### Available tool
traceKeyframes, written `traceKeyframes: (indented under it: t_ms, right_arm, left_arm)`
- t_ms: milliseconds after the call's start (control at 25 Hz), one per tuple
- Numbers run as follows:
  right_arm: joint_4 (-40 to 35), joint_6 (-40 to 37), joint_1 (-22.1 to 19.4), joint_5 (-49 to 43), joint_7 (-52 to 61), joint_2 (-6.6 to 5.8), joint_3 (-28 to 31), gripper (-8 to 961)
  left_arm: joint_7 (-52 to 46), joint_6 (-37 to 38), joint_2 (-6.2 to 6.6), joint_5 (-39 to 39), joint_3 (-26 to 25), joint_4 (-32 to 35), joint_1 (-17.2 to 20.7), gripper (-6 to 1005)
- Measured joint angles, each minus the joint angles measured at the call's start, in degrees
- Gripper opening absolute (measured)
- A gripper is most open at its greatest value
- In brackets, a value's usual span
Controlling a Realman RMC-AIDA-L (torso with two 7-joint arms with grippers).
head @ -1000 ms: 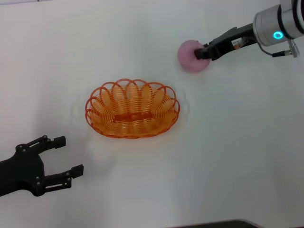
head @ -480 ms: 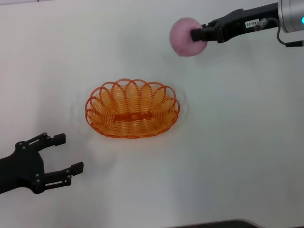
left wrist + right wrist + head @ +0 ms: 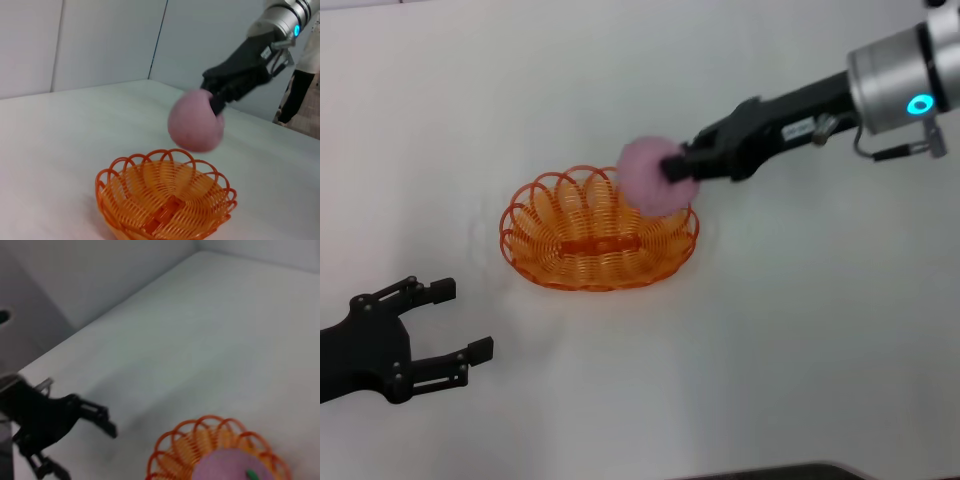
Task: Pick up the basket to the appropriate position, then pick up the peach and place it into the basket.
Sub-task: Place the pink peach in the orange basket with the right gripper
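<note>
The orange wire basket [image 3: 570,245] sits on the white table, centre left in the head view. My right gripper [image 3: 675,168] is shut on the pink peach [image 3: 650,180] and holds it in the air above the basket's far right rim. The left wrist view shows the peach [image 3: 195,127] hanging above the basket [image 3: 160,205]. In the right wrist view the peach [image 3: 230,469], with its green stem tip, is over the basket [image 3: 185,450]. My left gripper [image 3: 455,320] is open and empty, near the table's front left.
The white table [image 3: 800,330] spreads around the basket. The left gripper also shows in the right wrist view [image 3: 95,417], beyond the basket. Pale walls stand behind the table in both wrist views.
My right gripper has lifted the peach off the table at the back right and carried it left and forward to above the basket's rim. The left arm has stayed put.
</note>
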Motion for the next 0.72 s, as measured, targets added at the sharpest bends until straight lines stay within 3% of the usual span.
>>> traceKeyframes:
  t_ms: [360, 720]
  right_arm:
    - [6.83, 5.51, 2.64, 0.81, -0.51, -0.01, -9.50, 199]
    - [7.50, 7.57, 2.93, 0.85, -0.35, -0.04, -11.24, 208]
  left_arm:
    - [-0.09, -0.07, 0.00, 0.00, -0.02, 0.12, 0.01, 904]
    - [-0.09, -0.06, 0.00, 0.01, -0.01, 0.12, 0.01, 904]
